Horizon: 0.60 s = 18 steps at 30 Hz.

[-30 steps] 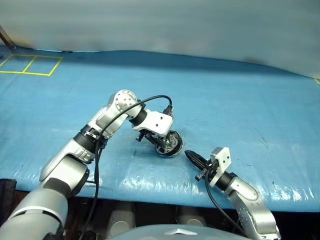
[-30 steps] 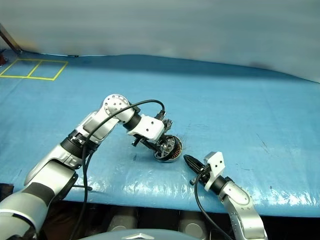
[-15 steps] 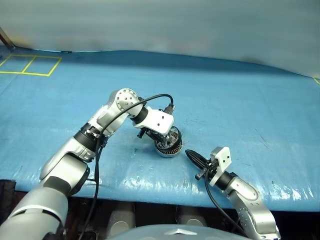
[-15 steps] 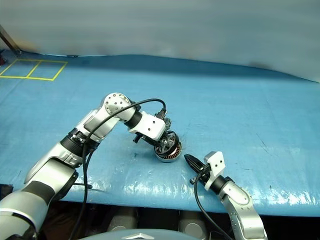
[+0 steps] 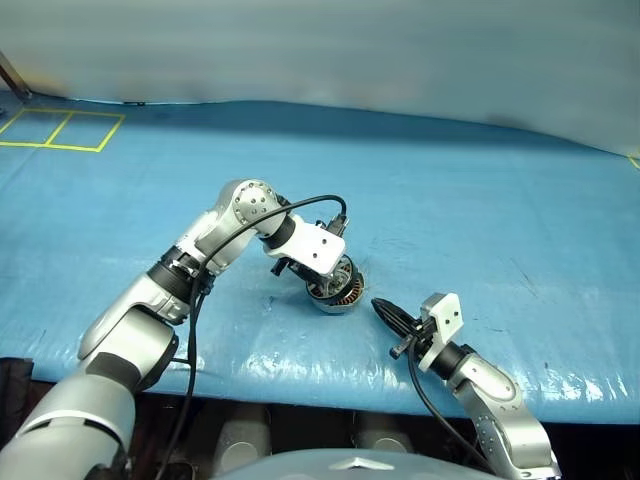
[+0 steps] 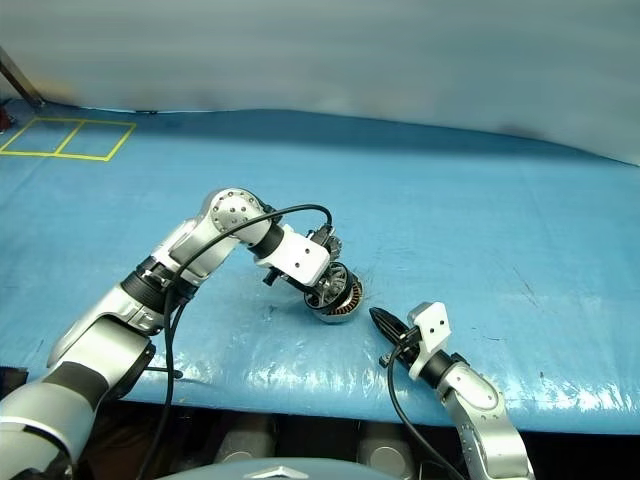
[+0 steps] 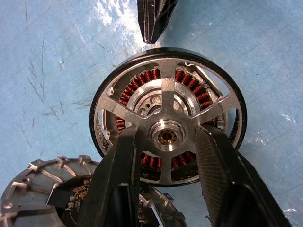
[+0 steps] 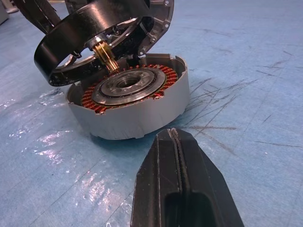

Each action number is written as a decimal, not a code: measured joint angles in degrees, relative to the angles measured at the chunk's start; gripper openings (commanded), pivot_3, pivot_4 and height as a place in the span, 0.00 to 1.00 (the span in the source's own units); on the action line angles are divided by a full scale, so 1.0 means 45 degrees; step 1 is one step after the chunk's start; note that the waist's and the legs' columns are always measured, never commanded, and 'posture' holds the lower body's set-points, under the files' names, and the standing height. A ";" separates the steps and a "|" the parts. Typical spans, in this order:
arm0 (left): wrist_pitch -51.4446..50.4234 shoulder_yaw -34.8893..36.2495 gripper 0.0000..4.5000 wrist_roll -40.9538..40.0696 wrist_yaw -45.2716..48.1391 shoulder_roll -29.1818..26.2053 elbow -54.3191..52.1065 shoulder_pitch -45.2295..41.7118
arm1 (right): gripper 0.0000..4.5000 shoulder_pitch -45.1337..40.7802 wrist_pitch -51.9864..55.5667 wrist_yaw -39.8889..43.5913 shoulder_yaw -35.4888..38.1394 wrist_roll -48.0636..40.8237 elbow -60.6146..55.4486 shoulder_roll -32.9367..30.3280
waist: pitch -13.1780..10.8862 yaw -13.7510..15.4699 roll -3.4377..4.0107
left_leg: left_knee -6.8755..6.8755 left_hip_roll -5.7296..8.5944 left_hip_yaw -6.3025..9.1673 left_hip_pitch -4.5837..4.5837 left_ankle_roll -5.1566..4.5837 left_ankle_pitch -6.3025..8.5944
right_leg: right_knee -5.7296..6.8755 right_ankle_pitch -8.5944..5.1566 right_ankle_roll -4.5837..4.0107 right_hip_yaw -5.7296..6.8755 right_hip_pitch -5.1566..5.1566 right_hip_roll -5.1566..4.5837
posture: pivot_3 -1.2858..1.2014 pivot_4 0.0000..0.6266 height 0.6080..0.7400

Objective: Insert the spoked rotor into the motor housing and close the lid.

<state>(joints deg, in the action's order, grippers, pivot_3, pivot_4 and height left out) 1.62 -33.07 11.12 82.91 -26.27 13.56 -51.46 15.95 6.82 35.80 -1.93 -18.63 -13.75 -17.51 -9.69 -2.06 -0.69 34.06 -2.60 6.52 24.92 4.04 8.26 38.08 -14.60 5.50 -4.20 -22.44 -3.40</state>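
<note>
On the blue bench (image 5: pixel 520 230), the left gripper (image 7: pixel 165 142) pinches the spoked rotor (image 8: pixel 71 35) tilted over the motor housing (image 8: pixel 137 111), not yet seated; lid (image 7: pixel 38 189) open; right gripper (image 8: pixel 182 184) closed, empty.

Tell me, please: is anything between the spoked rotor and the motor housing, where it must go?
Nothing visible. The left gripper holds the spoked rotor tilted just above the open motor housing, whose windings lie uncovered. The lid stands open behind them.
</note>
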 measured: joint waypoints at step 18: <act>0.0391 -0.0043 0.73 0.0434 -0.0470 0.0311 0.0547 0.0001 | 0.00 0.0137 0.0210 -0.0215 -0.0231 -0.0004 -0.0112 -0.0004 | 0.0000 -0.0004 0.0000 | -0.0002 0.0000 -0.0001 0.0003 0.0000 0.0000 | 0.0000 0.0000 0.0000 -0.0001 -0.0004 0.0001 | 0.52 0.24 1.00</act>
<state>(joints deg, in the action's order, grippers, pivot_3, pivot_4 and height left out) 3.38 -33.26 13.07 80.79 -24.87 16.03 -51.46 16.57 7.77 34.83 -2.96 -18.65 -14.25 -17.53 -9.69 -2.08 -0.69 34.06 -2.60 6.52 24.94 4.04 8.26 38.08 -14.60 5.50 -4.20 -22.45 -3.40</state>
